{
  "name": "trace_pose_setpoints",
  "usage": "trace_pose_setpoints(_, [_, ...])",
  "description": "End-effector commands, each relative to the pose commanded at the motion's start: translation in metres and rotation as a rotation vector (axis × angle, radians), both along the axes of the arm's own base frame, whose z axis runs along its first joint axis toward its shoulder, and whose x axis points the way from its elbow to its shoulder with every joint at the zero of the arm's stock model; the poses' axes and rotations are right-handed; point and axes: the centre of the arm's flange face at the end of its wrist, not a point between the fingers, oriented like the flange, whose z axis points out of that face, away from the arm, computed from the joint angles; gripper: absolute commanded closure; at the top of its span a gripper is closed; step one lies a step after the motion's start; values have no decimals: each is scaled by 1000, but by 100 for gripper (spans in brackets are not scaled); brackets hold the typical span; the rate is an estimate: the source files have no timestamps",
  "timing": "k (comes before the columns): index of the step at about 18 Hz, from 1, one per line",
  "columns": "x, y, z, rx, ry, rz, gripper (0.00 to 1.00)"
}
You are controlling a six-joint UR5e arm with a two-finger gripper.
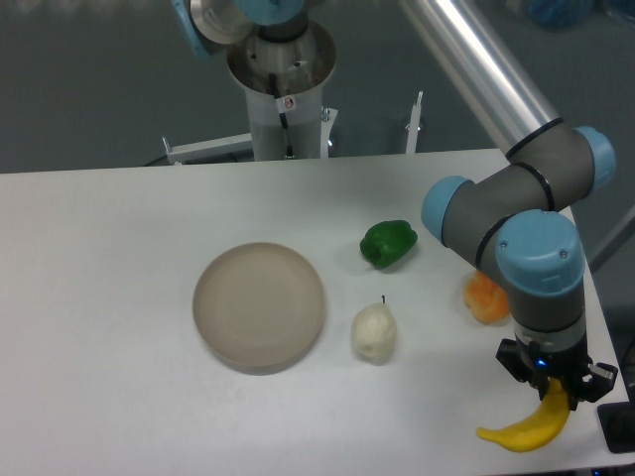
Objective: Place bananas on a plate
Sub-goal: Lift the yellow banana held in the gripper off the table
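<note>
The yellow curved banana [526,428] is held in the air by my gripper near the table's front right corner. My gripper [556,391] hangs right over its right end, fingers on either side of that end and closed on it. The round beige-grey plate [259,305] sits empty on the table, well to the left of the gripper.
A pale pear [373,331] stands just right of the plate. A green pepper [388,243] lies behind it. An orange lumpy fruit [484,297] sits partly hidden behind my arm. The table's right and front edges run close to the banana.
</note>
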Motion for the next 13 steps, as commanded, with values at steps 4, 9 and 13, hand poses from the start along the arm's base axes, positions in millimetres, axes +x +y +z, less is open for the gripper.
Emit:
trace_pose_setpoints(4, [2,-1,7,8,2,2,60])
trace_pose_setpoints(9, [15,0,12,7,-3,-7,60])
trace_pose_setpoints(13, [31,-2,15,18,-29,-25,60])
